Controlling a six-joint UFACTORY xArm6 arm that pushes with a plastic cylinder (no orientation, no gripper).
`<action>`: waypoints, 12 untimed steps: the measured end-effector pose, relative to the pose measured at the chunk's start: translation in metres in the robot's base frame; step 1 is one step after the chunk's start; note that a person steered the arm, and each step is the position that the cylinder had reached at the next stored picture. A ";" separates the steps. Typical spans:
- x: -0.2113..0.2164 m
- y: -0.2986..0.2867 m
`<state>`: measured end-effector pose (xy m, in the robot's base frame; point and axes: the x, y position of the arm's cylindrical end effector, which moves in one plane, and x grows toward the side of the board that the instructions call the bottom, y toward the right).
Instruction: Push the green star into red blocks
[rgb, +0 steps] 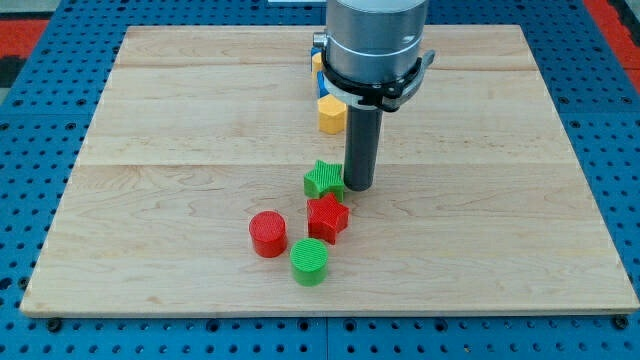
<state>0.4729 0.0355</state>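
The green star (322, 179) lies near the board's middle, touching the top of the red star (327, 217) just below it. The red cylinder (267, 234) stands to the lower left of both, apart from them. My tip (358, 187) is down on the board right against the green star's right side, level with it. The rod rises from there and hides part of the block column above.
A green cylinder (310, 261) stands just below the red star. A yellow hexagon (331, 115) shows near the view's top with blue and yellow blocks behind it, mostly hidden by the arm. The wooden board (150, 150) lies on a blue pegboard.
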 end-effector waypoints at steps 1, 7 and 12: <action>0.000 -0.009; -0.025 -0.031; -0.003 -0.093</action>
